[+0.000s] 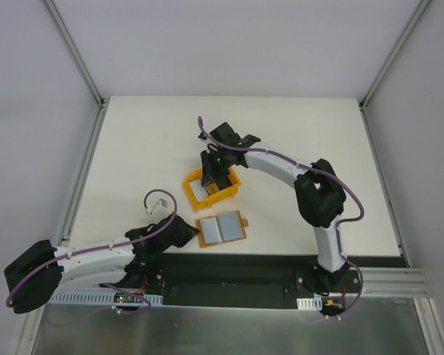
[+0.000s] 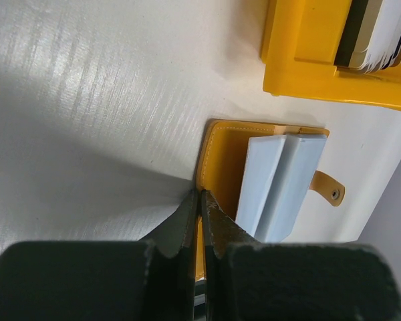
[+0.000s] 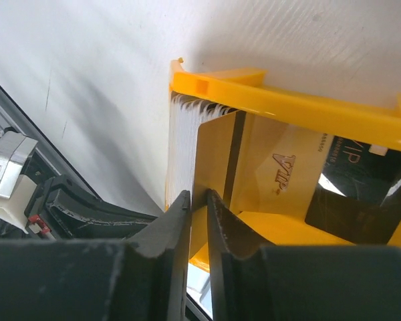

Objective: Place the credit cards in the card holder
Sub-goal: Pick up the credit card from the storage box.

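The left claw, shut tight, pins the open card holder's 9 o'clock edge to the table, likely steadying it, while at its 12 o'clock the right claw, jaws narrow, pinches a gold card among credit cards standing in the yellow bin.

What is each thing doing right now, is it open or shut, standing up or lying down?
wallet: open, lying flat, pockets up.
snap tab: undone.
bin: upright, holding cards.
white cards: standing on edge in the bin.
gold card: in the bin, edge between the right fingers.
left gripper: shut on the wallet's edge.
right gripper: closed on the gold card, it seems.
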Controlling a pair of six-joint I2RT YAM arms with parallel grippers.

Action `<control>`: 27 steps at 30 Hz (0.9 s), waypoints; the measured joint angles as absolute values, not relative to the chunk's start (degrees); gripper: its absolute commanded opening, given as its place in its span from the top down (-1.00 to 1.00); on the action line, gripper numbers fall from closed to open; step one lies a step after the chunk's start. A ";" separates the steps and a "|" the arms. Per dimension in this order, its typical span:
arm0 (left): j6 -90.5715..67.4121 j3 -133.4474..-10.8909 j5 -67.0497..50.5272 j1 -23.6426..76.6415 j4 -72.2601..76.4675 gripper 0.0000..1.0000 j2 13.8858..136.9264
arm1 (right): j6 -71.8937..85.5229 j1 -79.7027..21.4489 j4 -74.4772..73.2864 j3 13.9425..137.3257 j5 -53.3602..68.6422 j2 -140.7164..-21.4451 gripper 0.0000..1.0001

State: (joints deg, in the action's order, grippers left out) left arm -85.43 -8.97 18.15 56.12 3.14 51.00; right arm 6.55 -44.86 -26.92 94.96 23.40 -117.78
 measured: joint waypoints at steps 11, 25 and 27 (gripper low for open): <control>-85.01 -8.97 17.43 55.75 3.95 1.00 51.33 | 5.30 -44.86 -28.08 94.89 16.60 -116.62 0.99; -84.07 -6.44 16.27 55.75 6.66 1.00 49.82 | 8.56 -40.97 -19.57 78.63 14.72 -95.29 0.99; -83.33 -6.13 15.62 55.75 7.09 1.00 49.41 | 10.13 -40.84 -17.91 74.48 15.84 -91.35 0.99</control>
State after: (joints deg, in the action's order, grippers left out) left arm -83.33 -6.13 15.62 55.75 7.09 49.41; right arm 10.13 -40.84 -17.91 74.48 15.84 -91.35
